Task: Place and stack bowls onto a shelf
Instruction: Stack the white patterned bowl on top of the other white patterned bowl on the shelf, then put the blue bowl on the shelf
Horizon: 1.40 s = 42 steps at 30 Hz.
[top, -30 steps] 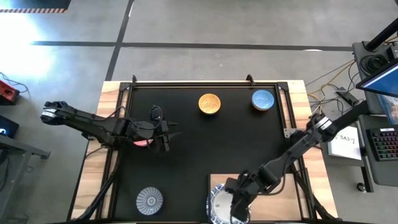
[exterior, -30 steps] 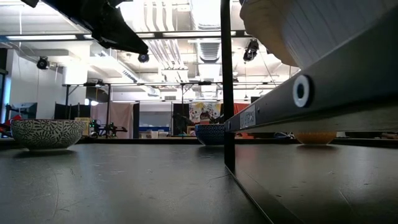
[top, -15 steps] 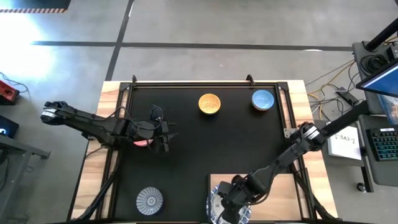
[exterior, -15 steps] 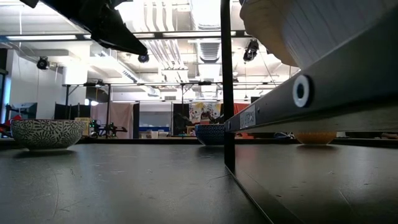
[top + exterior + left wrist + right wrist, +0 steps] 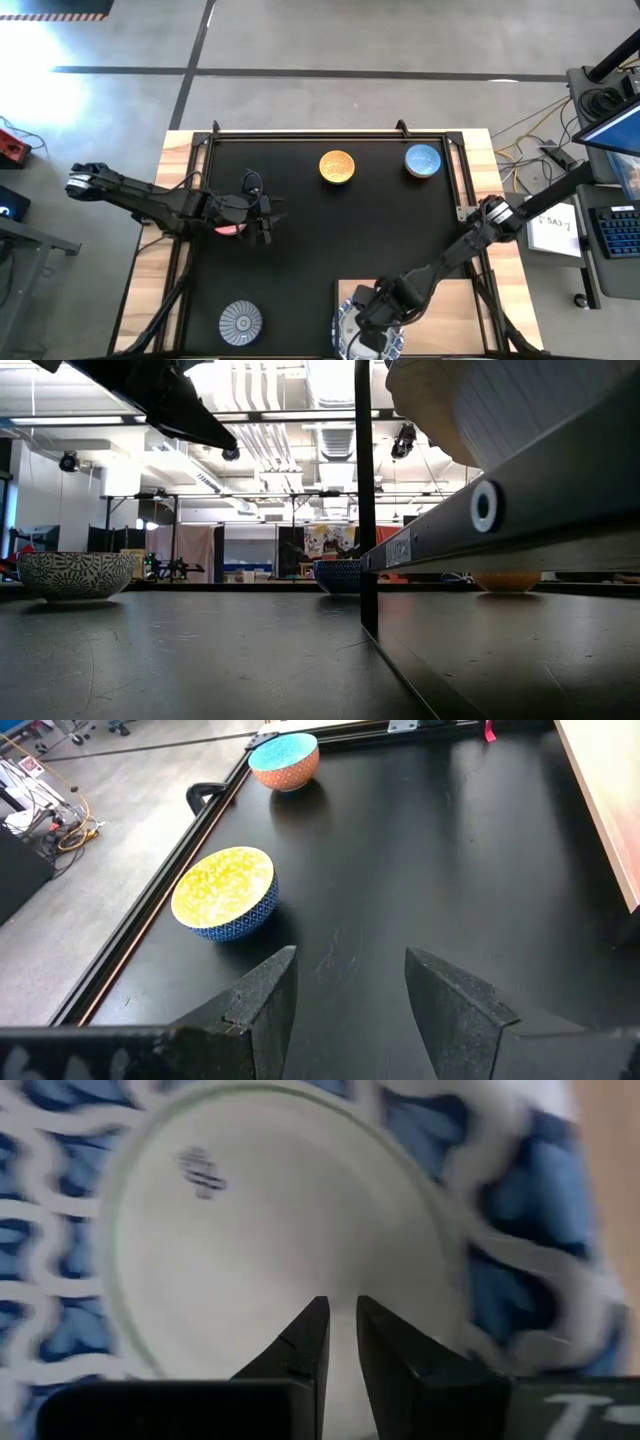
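Note:
A large white bowl (image 5: 345, 335) with a blue patterned rim sits on the pale wood shelf (image 5: 450, 320) at the table's near edge. My right gripper (image 5: 340, 1342) hangs over its white inside (image 5: 270, 1230), pointing steeply down, fingers shut but for a slit, nothing between them. My left gripper (image 5: 350, 990) stands open at the table's left, above the pink-red bowl (image 5: 228, 229), which the arm partly hides. The orange-yellow bowl (image 5: 337, 166) and the blue bowl (image 5: 422, 160) rest on the black mat at the far side. The grey-striped bowl (image 5: 240, 322) rests at the near left. My right gripper's shut fingertips (image 5: 310, 1330) stand over the large bowl's white inner floor (image 5: 300, 1270), coming from above. Whether they touch it I cannot tell.
A metal frame (image 5: 330, 133) rims the black mat (image 5: 320, 230). The low view shows the big bowl's white outer wall (image 5: 450, 400) high on the right, above a slanting metal bar (image 5: 485, 505). A keyboard and papers lie beyond the table's right edge.
My right gripper has gone a little toward the table's left, farther over the large bowl, and has tipped more steeply down. My left arm has kept still.

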Motion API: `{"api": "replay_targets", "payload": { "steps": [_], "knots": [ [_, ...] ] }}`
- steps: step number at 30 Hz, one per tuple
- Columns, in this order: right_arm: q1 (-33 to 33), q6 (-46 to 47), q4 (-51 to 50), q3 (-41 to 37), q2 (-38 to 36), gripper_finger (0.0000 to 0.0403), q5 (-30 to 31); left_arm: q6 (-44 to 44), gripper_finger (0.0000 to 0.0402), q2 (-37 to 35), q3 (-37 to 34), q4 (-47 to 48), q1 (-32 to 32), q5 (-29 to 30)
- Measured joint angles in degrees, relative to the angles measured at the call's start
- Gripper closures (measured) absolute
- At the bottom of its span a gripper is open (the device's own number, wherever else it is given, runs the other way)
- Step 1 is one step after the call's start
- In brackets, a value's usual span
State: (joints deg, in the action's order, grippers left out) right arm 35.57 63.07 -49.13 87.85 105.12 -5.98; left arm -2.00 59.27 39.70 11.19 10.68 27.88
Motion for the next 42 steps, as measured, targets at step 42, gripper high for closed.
{"api": "replay_targets", "payload": {
  "steps": [42],
  "knots": [
    [-16.8,-11.7,-31.1,2.4,-16.0,0.0360,21.2,-3.0,0.0232,0.0,0.0,0.0,0.0,0.0]
  ]
}}
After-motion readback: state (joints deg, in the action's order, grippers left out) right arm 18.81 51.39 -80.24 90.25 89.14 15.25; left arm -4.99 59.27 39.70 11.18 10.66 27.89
